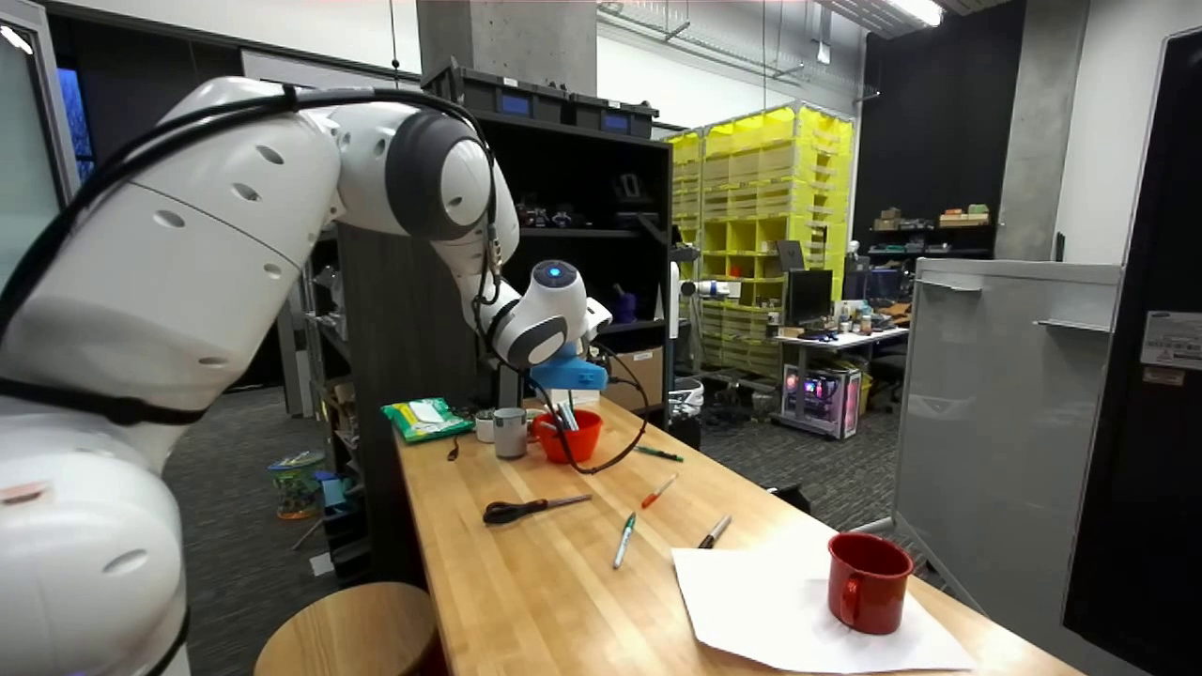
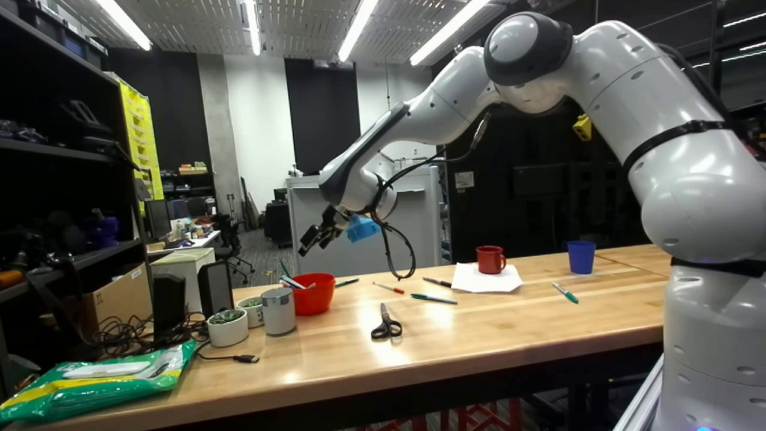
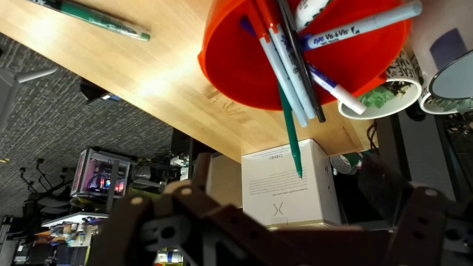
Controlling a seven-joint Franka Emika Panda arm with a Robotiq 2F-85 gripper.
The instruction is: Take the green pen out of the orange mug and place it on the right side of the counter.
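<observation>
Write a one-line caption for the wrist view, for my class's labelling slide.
The green pen leans out of the orange mug among other pens, its tip framed in view by the open gripper.

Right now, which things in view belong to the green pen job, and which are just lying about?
For the job: orange mug, the green pen in it, counter, hand.
Lying about: scissors, dark red mug, white paper, blue cup, loose pens.

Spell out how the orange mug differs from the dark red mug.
The orange mug flares upward; the dark red mug is nearly straight-sided. The orange mug, holding pens, sits directly on the counter; the dark red mug sits on white paper. Both stand upright.
</observation>
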